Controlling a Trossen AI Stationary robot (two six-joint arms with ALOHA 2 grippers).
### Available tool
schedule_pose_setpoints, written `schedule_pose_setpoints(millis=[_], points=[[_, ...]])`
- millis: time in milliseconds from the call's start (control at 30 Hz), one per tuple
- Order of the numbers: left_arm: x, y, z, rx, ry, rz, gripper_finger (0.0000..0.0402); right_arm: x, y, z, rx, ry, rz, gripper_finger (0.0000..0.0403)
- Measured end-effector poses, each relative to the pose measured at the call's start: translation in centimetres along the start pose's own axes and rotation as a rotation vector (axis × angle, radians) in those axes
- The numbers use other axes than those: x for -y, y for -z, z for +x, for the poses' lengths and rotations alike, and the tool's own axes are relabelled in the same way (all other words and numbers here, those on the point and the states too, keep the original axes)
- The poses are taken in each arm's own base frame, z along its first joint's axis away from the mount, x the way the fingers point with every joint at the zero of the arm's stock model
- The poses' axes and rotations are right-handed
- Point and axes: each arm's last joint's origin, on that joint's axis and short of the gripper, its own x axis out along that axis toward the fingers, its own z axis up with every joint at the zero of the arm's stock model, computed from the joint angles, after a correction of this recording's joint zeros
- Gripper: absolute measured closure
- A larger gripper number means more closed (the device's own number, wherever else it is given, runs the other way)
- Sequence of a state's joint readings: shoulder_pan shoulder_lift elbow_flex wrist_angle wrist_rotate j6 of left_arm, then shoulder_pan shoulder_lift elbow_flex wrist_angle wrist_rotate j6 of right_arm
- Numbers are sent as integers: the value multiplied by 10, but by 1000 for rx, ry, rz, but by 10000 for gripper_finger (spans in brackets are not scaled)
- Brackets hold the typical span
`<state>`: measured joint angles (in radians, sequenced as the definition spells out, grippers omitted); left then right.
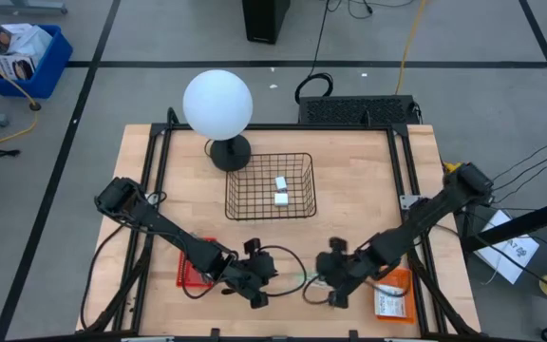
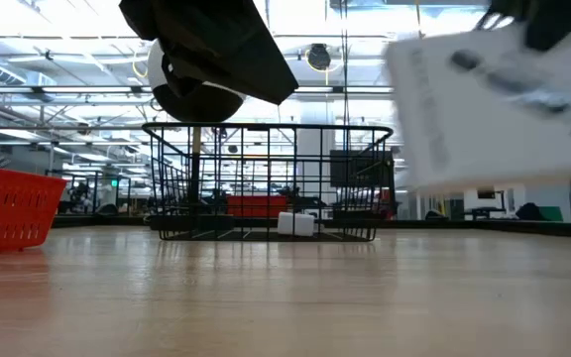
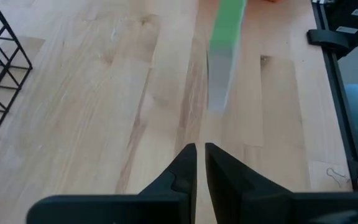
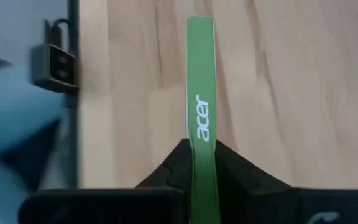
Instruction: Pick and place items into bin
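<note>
At the near edge of the wooden tabletop (image 1: 368,180), the right claw (image 4: 202,152) grips a flat packet with a green edge printed "acer" (image 4: 201,81) (its white face shows large and blurred in the low view), held on edge above the wood. The left claw (image 3: 200,163) hovers just beside it, its fingers nearly together with nothing between them. Farther back, the black wire basket (image 1: 270,185) holds two small white blocks (image 1: 280,191), beside a white globe lamp (image 1: 217,104). A red basket (image 2: 6,206) sits at the left
</note>
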<state>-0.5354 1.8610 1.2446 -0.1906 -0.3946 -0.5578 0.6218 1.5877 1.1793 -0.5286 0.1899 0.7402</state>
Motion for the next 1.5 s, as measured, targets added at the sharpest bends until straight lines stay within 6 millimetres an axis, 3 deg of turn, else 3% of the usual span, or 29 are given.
schedule_pose_setpoints(millis=[300,467,600,800,1167,1333,1500], points=[[6,3,-2,4,16,31,364,12,30,-85,-200,-41,442,371],[10,5,-4,4,27,50,364,13,46,-123,-223,-131,453,371],[10,5,-4,3,26,50,364,9,57,-140,-202,-186,473,371],[10,5,-4,3,26,54,364,3,82,-138,-304,-97,551,371],[10,4,-4,10,29,53,364,3,124,-98,-347,-129,610,366],[10,4,-4,16,32,50,364,5,134,-88,-348,-158,621,367],[11,2,-4,26,38,56,364,6,134,-93,-324,-201,600,372]])
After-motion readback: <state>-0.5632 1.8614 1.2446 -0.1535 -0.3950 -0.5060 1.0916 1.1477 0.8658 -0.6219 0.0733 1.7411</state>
